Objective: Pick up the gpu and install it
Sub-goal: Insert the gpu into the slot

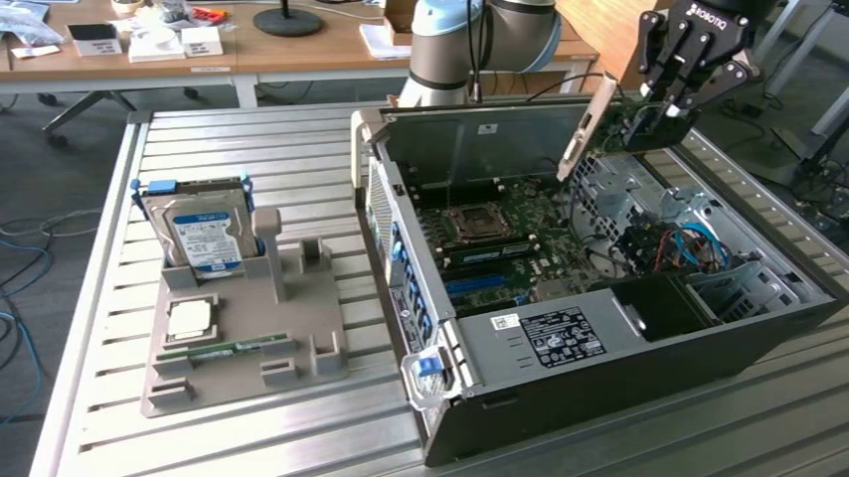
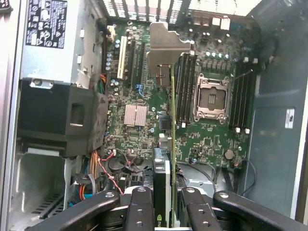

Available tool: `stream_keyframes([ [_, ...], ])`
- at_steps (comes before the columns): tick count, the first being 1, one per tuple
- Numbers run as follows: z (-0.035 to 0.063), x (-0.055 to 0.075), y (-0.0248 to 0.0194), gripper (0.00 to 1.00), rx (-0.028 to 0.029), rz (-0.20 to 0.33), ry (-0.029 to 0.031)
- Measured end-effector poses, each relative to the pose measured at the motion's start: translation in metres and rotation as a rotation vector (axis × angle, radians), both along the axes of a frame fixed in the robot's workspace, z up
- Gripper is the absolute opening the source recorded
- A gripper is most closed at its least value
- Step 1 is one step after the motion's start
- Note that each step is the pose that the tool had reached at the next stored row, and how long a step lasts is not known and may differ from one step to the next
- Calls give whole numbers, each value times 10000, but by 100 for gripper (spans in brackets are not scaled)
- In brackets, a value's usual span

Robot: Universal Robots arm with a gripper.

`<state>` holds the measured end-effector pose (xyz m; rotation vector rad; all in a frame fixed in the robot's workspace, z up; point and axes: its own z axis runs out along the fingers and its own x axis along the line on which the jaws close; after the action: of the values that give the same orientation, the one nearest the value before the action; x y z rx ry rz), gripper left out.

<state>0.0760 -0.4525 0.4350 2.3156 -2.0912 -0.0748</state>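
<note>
Pincer is grasping the gpu, holding it on edge above the motherboard inside the open computer case.

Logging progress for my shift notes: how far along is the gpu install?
Done: the gpu is off the parts tray. In hand: the fingers grip it above the open case, its edge pointing down at the motherboard. Left: the card is not yet seated in any slot.

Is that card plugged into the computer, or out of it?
Out: the hand holds the gpu edge-on above the motherboard, not seated in it.
</note>
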Motion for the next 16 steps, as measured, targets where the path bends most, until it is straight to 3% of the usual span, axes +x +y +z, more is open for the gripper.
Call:
stream_keyframes([
  [5, 0, 0, 0, 27, 0, 527, 0],
  [16, 0, 0, 0, 27, 0, 560, 0],
])
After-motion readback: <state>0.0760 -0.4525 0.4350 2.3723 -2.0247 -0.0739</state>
